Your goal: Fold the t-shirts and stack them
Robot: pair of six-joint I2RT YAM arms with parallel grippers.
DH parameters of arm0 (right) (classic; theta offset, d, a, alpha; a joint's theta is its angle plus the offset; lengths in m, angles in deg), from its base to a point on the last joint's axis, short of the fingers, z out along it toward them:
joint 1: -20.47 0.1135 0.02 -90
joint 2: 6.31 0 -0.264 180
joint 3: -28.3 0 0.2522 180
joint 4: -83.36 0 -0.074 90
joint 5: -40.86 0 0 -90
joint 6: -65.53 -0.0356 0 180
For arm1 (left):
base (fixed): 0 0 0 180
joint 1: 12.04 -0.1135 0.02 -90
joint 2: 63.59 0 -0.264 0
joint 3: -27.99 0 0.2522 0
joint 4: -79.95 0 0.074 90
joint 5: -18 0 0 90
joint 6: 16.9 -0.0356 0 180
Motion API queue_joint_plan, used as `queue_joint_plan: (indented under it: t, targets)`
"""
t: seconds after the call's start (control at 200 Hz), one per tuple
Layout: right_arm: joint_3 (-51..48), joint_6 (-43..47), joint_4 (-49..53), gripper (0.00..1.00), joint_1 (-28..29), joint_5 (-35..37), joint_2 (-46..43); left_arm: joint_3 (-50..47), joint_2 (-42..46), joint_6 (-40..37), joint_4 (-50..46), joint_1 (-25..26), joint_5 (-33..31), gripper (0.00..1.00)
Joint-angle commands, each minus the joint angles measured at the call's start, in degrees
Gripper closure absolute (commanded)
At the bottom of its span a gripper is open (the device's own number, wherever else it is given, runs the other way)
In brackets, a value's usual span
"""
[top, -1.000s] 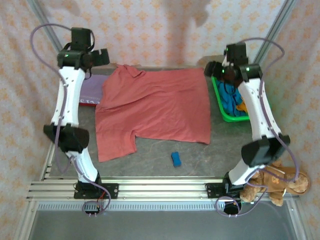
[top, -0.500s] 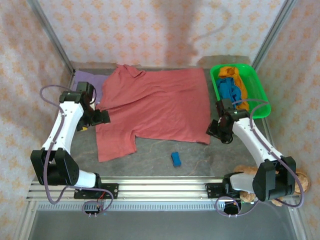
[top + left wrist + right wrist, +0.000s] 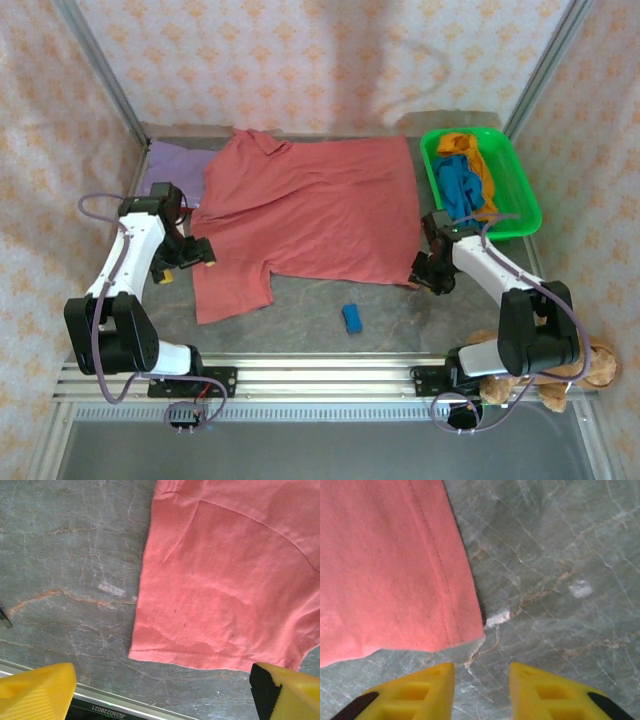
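Note:
A large salmon-pink t-shirt (image 3: 310, 215) lies spread flat on the middle of the table. My left gripper (image 3: 187, 266) hovers at its left sleeve, jaws wide open. In the left wrist view the sleeve hem (image 3: 210, 655) lies just ahead of that gripper (image 3: 160, 692). My right gripper (image 3: 420, 279) sits low at the shirt's near right corner. Its yellow fingers (image 3: 422, 692) stand a little apart over bare table, with the corner (image 3: 465, 635) just ahead of the right gripper (image 3: 481, 682). A lilac t-shirt (image 3: 170, 166) lies at the far left. Blue (image 3: 458, 186) and orange (image 3: 466, 147) t-shirts lie in the bin.
A green bin (image 3: 520, 190) stands at the far right. A small blue block (image 3: 352, 318) lies on the table near the front edge. A brown teddy bear (image 3: 565, 365) sits beside the right arm's base. Metal rails (image 3: 320, 378) run along the near edge.
Both arms have swung back from the far end and dropped to the near sides of the salmon-pink shirt. The right jaws have narrowed. The green bin is now uncovered.

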Motion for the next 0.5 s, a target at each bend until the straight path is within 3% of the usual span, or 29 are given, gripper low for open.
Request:
queue_joint_plan:
  t: [0.0,0.335,0.496]
  targets:
    - [-1.07,-0.24,-3.67,0.69,0.24,1.15,1.38,-0.8,-1.09,-0.42,0.92,-1.79,-0.33,0.1]
    - [-1.85,-0.2,-8.31,0.72,0.34,-0.97,7.05,-0.05,-4.27,-2.77,1.71,-4.8,0.6,0.12]
    - [-1.81,0.06,-9.09,0.78,0.37,-0.36,8.32,1.91,-6.43,-3.77,1.38,-6.41,-0.06,0.12]
